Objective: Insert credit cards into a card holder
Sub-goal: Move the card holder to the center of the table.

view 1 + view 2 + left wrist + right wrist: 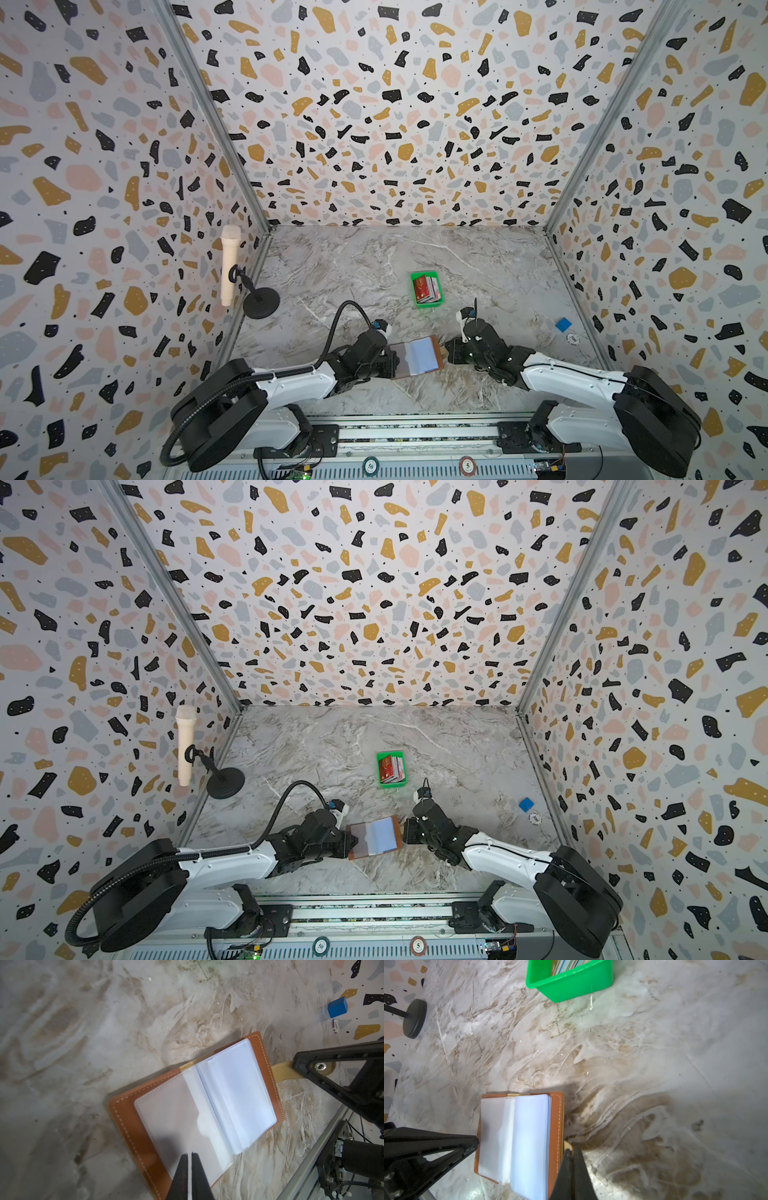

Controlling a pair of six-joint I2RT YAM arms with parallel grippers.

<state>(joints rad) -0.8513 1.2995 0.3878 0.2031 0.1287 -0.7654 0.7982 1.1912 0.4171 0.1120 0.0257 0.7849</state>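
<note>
Two arms flank the card holder (417,357), one on each side, so its left and right edges are partly covered in both top views. Beyond it, toward the back wall and apart from it, a green tray (428,305) holds the credit cards (426,289), which lean on edge with a red one showing its face. A white microphone (230,266) on a black stand sits at the left of the counter (374,257). A blue block (563,324) and a poker chip (573,339) lie near the right wall (well apart from the holder).

The holder lies open and flat near the counter's front. It is tan-brown leather with white stitching, with one clear sleeve spread over the left cover and a stack of pale bluish sleeves on the right. The right end effector (572,1151) is closed on the tan snap tab (284,1072) jutting from the right cover. The left end effector (189,1155) is closed too, its tips at the left sleeve's edge; whether it pinches the sleeve I cannot quite tell.
</note>
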